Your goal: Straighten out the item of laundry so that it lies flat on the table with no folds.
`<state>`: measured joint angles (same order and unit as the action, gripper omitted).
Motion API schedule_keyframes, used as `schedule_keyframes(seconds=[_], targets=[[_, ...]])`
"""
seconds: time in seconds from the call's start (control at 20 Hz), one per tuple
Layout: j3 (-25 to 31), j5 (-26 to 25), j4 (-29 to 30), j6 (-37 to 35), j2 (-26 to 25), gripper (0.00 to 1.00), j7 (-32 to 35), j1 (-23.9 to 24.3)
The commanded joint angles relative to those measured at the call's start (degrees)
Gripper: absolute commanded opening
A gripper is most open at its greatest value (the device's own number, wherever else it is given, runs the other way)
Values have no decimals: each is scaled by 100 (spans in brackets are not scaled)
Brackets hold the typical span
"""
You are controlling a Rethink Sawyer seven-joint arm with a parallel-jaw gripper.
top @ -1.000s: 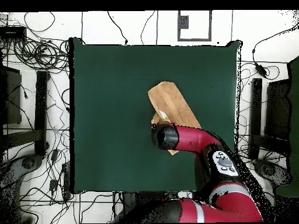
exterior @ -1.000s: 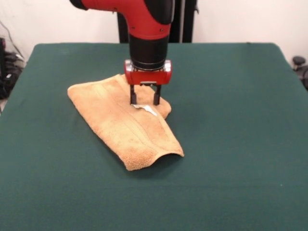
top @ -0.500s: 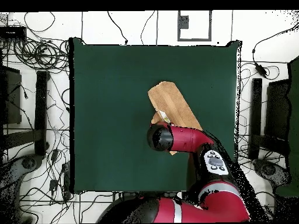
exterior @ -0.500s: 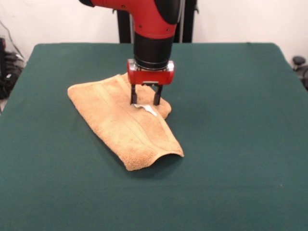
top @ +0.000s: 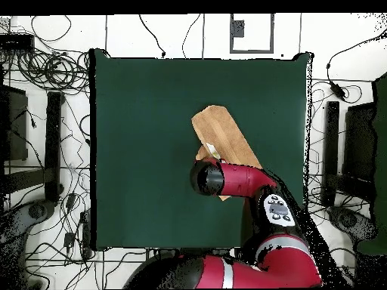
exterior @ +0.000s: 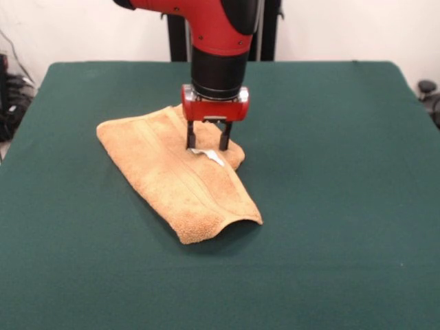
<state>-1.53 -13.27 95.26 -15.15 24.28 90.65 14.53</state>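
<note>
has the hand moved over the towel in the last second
Yes, slightly. In the front view the hand has shifted a little rightward against the towel and its white tag, which lie unmoved on the table; all within the first half second.

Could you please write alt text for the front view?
A red and black robot arm's open pincer stands on a folded tan-orange hand towel, straddling its white tag, on a dark green table.
</note>
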Motion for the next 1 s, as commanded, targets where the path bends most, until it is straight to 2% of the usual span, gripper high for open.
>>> schedule_keyframes(seconds=[0.05, 0.15, 0.2, 0.65, 0.7, 1.0], targets=[[148, 228, -382, 608, -811, 100, 1179, -142], [155, 226, -363, 627, -806, 100, 1179, -132], [147, 229, -356, 621, -801, 0, 1183, -139], [149, 235, -336, 529, -735, 0, 1153, -137], [136, 244, -338, 494, -736, 100, 1155, -142], [132, 245, -334, 513, -742, 100, 1159, -135]])
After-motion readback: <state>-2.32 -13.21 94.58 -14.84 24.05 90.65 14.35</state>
